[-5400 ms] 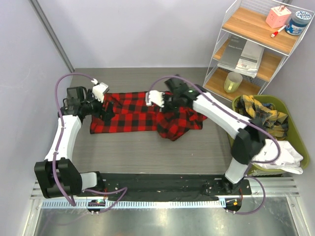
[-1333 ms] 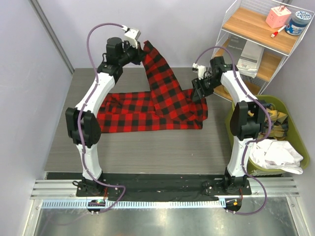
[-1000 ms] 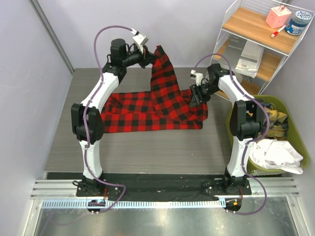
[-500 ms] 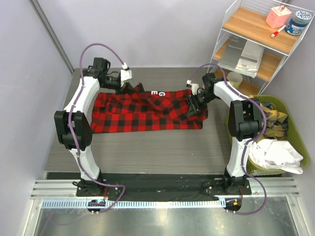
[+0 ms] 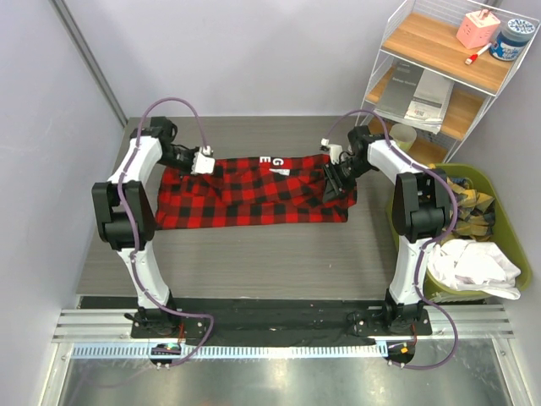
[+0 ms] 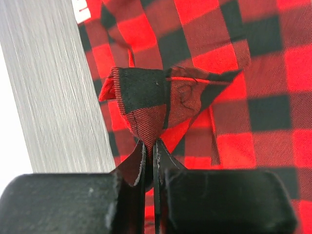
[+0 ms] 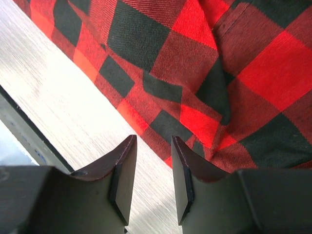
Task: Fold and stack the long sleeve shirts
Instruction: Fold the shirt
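Note:
One long sleeve shirt [image 5: 254,193], red-and-black check flannel, lies spread across the table with its white lettered patch [image 5: 275,161] at the back edge. My left gripper [image 5: 203,161] is at the shirt's back left corner. In the left wrist view it [image 6: 149,144] is shut on a pinched fold of the flannel [image 6: 146,105]. My right gripper [image 5: 332,182] hovers over the shirt's right edge. In the right wrist view it [image 7: 153,141] stands open, nothing between its fingers, with bare table and the cloth's hem [image 7: 161,124] below.
A wire shelf [image 5: 439,76] with a mug [image 5: 400,141] stands at the back right. A green bin [image 5: 507,228] to the right holds a yellow plaid garment [image 5: 452,194] and a white one [image 5: 473,266]. Walls close in the left and back.
My left gripper has come down from high above the table and moved left, laying the lifted cloth flat. The right gripper has stayed at the right edge, its jaws a little narrower.

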Tool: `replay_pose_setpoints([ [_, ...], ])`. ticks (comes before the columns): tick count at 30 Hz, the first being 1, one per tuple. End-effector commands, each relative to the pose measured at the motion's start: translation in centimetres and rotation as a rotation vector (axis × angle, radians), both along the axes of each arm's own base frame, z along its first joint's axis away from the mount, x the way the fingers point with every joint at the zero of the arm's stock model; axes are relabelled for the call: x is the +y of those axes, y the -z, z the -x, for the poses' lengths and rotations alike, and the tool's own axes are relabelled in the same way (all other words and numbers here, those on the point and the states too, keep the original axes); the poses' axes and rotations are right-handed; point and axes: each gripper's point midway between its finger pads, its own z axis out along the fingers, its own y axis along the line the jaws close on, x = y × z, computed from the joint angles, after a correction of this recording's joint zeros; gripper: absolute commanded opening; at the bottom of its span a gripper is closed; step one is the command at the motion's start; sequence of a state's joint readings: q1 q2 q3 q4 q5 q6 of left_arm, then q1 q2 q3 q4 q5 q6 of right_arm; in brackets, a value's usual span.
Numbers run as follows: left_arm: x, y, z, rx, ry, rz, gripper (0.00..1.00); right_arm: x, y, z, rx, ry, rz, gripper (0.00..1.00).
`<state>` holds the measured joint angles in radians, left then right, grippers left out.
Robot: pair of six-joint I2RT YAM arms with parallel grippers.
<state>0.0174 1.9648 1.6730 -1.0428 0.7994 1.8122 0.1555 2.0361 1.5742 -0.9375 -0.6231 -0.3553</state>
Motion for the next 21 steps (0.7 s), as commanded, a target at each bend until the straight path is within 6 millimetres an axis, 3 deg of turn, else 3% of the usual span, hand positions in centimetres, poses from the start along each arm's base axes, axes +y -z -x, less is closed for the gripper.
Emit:
replay_pose_setpoints([
  [1, 2.1, 0.8, -1.6, -0.133, 0.066, -0.083, 0.13, 0.0, -0.9, 0.3, -0.02, -0.04, 0.007, 0.4],
  [4, 3.5, 0.4, -2.8, -0.17, -0.02, -0.084, 0.37, 0.0, -1.5, 0.4, -0.03, -0.042, 0.008, 0.4],
  [8, 6.6, -1.5, -3.9, -0.125, -0.285, 0.008, 0.42, 0.0, -3.3, 0.4, -0.063, -0.054, -0.002, 0.39],
  [10, 8.2, -2.7, -3.5, -0.093, -0.382, 0.039, 0.54, 0.2, -4.3, 0.3, -0.093, -0.059, -0.009, 0.39],
  [12, 8.6, -3.7, -3.0, -0.045, -0.488, 0.07, 0.59, 0.3, -4.8, 0.0, -0.11, -0.058, -0.011, 0.39],
  [14, 8.0, -3.8, -2.1, 0.013, -0.524, 0.111, 0.61, 0.9, -4.8, -0.5, -0.128, -0.056, 0.002, 0.39],
  [15, 7.3, -3.8, -1.8, 0.052, -0.546, 0.132, 0.68, 1.2, -4.7, -0.7, -0.138, -0.061, 0.008, 0.39],
  [20, 4.9, -4.7, -1.8, 0.126, -0.593, 0.203, 0.7, 3.0, -4.0, -3.0, -0.196, -0.054, 0.063, 0.39],
  [21, 3.4, -4.6, -1.8, 0.171, -0.622, 0.22, 0.7, 3.2, -3.8, -3.3, -0.195, -0.05, 0.065, 0.39],
])
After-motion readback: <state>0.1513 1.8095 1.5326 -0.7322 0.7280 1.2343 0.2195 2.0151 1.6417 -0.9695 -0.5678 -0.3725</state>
